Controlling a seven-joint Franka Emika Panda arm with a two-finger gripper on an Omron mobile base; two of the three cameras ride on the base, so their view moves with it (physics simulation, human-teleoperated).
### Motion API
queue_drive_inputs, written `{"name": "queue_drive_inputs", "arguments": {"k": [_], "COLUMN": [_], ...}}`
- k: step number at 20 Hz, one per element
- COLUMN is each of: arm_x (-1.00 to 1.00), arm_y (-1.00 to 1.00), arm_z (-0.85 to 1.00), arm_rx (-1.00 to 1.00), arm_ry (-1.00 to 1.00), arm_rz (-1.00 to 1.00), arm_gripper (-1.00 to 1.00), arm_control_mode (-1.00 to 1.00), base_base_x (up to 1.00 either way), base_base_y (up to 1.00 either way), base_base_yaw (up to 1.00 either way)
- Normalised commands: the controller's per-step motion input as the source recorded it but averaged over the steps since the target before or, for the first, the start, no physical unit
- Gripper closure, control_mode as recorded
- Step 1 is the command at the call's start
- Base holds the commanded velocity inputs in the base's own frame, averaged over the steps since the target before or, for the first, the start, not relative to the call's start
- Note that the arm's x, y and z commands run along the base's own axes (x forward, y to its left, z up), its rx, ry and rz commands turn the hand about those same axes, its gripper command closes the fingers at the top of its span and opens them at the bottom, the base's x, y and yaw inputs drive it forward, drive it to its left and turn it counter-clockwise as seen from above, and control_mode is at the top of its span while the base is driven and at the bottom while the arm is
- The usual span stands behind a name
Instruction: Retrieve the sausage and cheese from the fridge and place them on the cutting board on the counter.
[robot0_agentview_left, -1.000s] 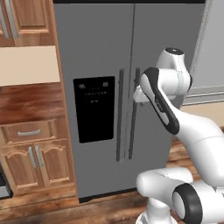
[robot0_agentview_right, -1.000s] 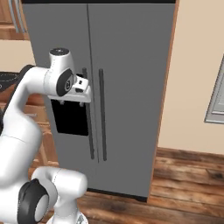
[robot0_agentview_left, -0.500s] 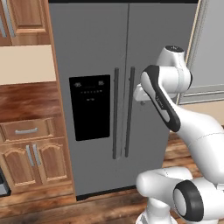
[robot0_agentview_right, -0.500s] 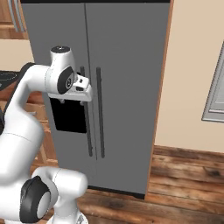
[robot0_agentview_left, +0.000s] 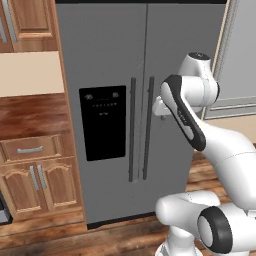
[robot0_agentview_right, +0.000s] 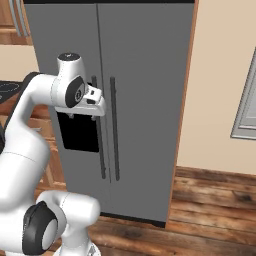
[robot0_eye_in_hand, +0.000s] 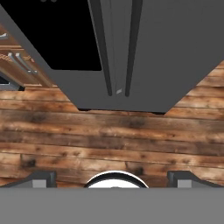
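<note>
Facing the tall grey side-by-side fridge (robot0_agentview_left: 145, 100), doors shut, the gripper (robot0_eye_in_hand: 111, 177) hangs spread wide and empty. Nothing is retrieved yet; opening a door by its dark vertical handles (robot0_agentview_left: 140, 135) looks like the first step.

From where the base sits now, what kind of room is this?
A home kitchen, by the look of it. A tall grey side-by-side fridge with both doors shut stands straight ahead, a reddish-brown counter over light wood cabinets sits to its left, and the floor is wood plank.
</note>
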Motion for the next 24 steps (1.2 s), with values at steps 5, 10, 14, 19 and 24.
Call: {"name": "queue_drive_inputs", "arguments": {"k": [5,10,14,19,24], "arm_x": [0.00,0.00,0.00,0.00,-0.01], "arm_y": [0.00,0.00,0.00,0.00,-0.01], "arm_z": [0.00,0.00,0.00,0.00,-0.04], "arm_rx": [0.00,0.00,0.00,0.00,0.00], "arm_ry": [0.00,0.00,0.00,0.00,-0.01], "arm_rz": [0.00,0.00,0.00,0.00,0.00], "arm_gripper": [-1.00,-1.00,-1.00,-1.00,-1.00], "arm_control_mode": [1.00,1.00,-1.00,-1.00,-1.00], "base_base_x": [0.00,0.00,0.00,0.00,0.00], "base_base_y": [0.00,0.00,0.00,0.00,0.00], "base_base_yaw": [0.00,0.00,0.00,0.00,0.00]}}
